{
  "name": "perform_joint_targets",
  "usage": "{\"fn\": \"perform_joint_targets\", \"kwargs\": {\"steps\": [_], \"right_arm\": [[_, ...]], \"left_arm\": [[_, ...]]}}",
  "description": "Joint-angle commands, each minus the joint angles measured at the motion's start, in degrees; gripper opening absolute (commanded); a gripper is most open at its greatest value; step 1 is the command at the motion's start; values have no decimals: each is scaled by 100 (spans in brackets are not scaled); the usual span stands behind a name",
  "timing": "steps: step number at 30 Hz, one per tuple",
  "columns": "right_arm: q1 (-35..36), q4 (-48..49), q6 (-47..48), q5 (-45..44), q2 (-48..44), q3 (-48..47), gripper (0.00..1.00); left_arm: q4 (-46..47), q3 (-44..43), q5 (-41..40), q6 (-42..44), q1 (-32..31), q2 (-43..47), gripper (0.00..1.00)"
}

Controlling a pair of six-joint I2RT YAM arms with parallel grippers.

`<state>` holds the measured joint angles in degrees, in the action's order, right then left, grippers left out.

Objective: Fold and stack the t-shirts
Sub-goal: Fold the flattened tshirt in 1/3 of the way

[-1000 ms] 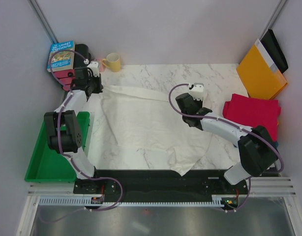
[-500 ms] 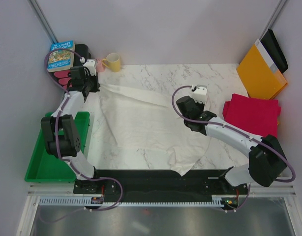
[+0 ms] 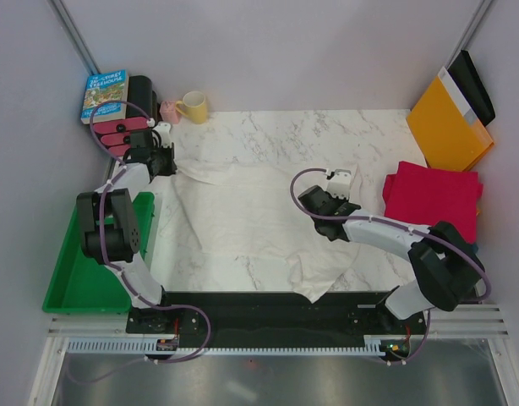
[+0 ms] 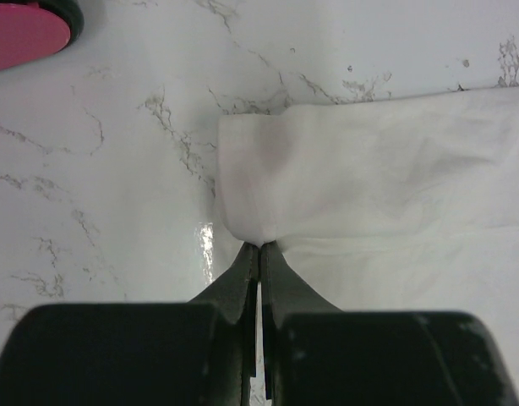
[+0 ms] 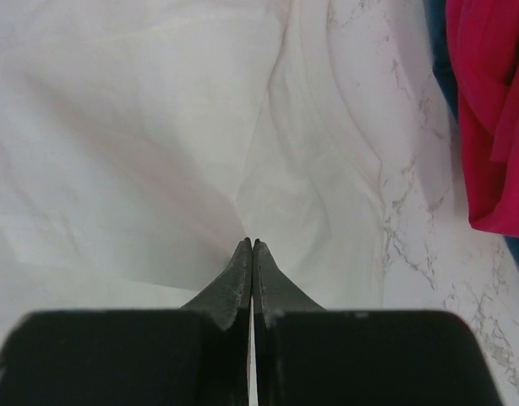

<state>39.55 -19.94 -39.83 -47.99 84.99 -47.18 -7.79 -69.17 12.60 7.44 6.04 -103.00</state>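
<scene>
A large, thin white t-shirt [image 3: 243, 224] lies wrinkled across the middle of the marble table. My left gripper [image 3: 164, 162] is at its far left corner, shut on a rolled fold of the white t-shirt [image 4: 344, 169], which bulges at the fingertips [image 4: 247, 258]. My right gripper [image 3: 319, 203] is low over the shirt's far right part, shut on the white t-shirt [image 5: 141, 144], and creases run into its tips [image 5: 252, 243]. A folded crimson t-shirt [image 3: 432, 194] lies at the right on a dark blue one [image 5: 437, 51].
A green tray [image 3: 78, 283] hangs off the table's left side. A yellow mug [image 3: 192, 106], a book [image 3: 105, 91] and pink round items [image 3: 117, 135] crowd the far left corner. An orange-yellow envelope [image 3: 445, 125] leans at the far right.
Both grippers have come toward the near edge, drawing the shirt's far edge with them. The raised fold between them now lies lower and flatter.
</scene>
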Motion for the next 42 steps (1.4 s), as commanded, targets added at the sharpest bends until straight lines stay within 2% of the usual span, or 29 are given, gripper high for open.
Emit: {"fn": "perform_joint_targets", "kwargs": {"steps": [1, 10, 12, 13, 14, 15, 16, 18, 19, 20, 21, 25, 28, 30, 31, 32, 33, 34, 37, 42], "right_arm": [[26, 17, -253, 140, 245, -2, 0], [44, 26, -411, 352, 650, -124, 0], [35, -18, -402, 299, 633, -204, 2], [35, -53, -402, 238, 633, -335, 8], [35, -106, -341, 202, 633, -405, 23], [35, -106, -289, 167, 615, -485, 28], [35, -106, -227, 62, 563, -668, 32], [44, -124, 115, -79, 510, -932, 50], [27, -150, 264, -166, 518, -1282, 56], [18, -185, 640, -254, 545, -1485, 66], [0, -203, 783, -307, 571, -1687, 69], [-237, -212, 1223, -133, 1026, -2531, 72], [-736, -229, 1206, 359, 1553, -2743, 72], [-948, -220, 1171, 596, 1827, -2814, 58], [-1045, -159, 1101, 641, 2089, -2875, 45], [-1246, -72, 1109, 694, 2214, -2902, 10], [-1344, -10, 1109, 781, 2345, -2937, 0], [-1501, 34, 1136, 956, 2660, -3103, 0], [-1617, 34, 1171, 1011, 3223, -3507, 0], [-1705, 17, 1066, 1116, 3700, -3877, 0]], "left_arm": [[-55, -27, 181, 372, 28, -44, 2], [-337, -255, 129, 504, 28, -422, 2], [-346, -317, 103, 504, 28, -423, 11], [-355, -352, 76, 478, 28, -423, 24], [-355, -422, 85, 460, 28, -405, 33], [-355, -440, 85, 442, 28, -379, 41], [-355, -475, 119, 434, 28, -309, 56], [-372, -606, 129, 355, 37, -230, 64], [-372, -659, 120, 276, 29, -134, 74], [-390, -781, 129, 232, 28, -89, 77], [-407, -861, 146, 188, 28, -62, 78], [-635, -1405, 375, -84, 28, -132, 78], [-741, -1669, 366, -181, 2, -430, 76], [-794, -1766, 270, -234, -15, -659, 75], [-811, -1837, 287, -226, -7, -747, 72], [-812, -1863, 296, -226, -33, -817, 70], [-812, -1898, 304, -226, -42, -975, 68], [-829, -1960, 331, -208, -59, -1037, 60], [-890, -2074, 313, -182, -191, -1301, 49], [-934, -2171, 366, -147, -393, -1574, 47]]}}
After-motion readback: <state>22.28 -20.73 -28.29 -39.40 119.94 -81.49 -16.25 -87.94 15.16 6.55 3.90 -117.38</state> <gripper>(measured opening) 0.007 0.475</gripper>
